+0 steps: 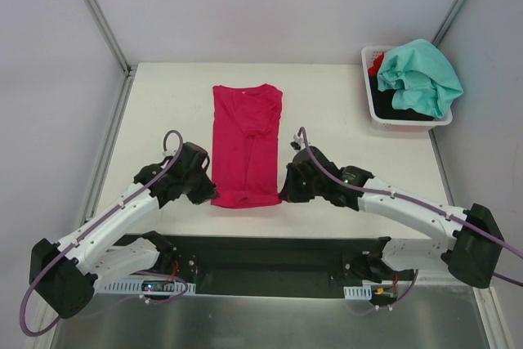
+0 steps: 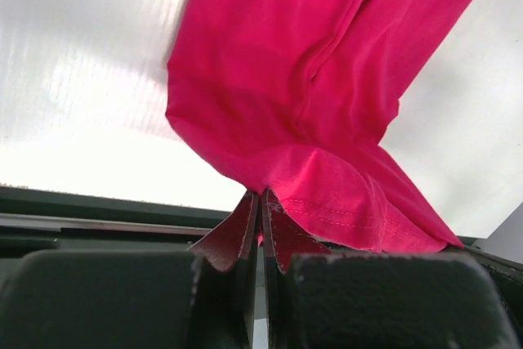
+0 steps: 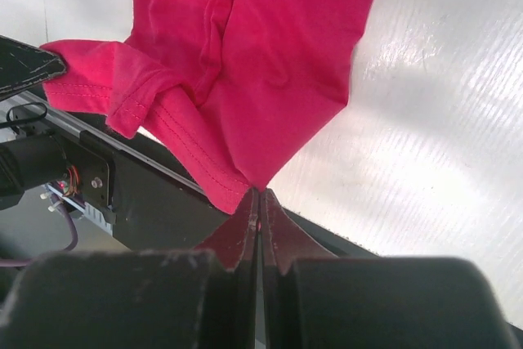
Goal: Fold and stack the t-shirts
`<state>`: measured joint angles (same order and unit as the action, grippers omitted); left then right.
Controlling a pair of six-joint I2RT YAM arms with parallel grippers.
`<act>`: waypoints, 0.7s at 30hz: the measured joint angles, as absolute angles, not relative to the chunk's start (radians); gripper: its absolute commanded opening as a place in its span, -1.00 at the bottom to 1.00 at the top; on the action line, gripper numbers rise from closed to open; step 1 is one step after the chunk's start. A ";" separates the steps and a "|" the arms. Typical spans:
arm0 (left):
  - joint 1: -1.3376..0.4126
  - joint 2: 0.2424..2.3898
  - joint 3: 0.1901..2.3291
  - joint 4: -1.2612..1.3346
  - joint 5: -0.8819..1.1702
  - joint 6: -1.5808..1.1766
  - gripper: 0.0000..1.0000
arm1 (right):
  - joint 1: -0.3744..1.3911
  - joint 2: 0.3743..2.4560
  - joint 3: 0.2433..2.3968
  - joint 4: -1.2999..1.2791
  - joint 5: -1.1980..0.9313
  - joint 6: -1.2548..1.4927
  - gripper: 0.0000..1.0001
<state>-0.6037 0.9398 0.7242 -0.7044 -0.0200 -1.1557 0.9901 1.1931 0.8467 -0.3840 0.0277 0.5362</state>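
From above, a magenta t-shirt (image 1: 247,143), folded into a long strip, lay mid-table (image 1: 163,112) with its collar away from the arms. The left gripper (image 1: 211,190) and the right gripper (image 1: 284,190) sat at its near corners. A teal t-shirt (image 1: 421,75) topped the white plastic basket (image 1: 369,87) at the far right.

Left wrist: the jaws were clamped on the near-left hem corner.

Right wrist: the jaws were pinched tight on the near-right corner.
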 measured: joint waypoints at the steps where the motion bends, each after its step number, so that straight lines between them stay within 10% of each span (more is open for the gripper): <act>1: -0.598 0.950 0.733 -0.698 -0.020 -1.149 -1.00 | 0.980 1.198 0.853 -0.385 0.019 0.530 -0.99; 21: -0.423 1.187 0.929 -0.613 -0.008 -1.002 -1.00 | 0.777 1.403 1.099 -0.405 -0.131 0.382 -0.99</act>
<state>-0.4229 1.1870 0.9291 -0.6132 -0.0082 -1.0019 0.7769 1.4033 1.0992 -0.4053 -0.1310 0.3824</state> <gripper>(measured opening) 0.008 0.009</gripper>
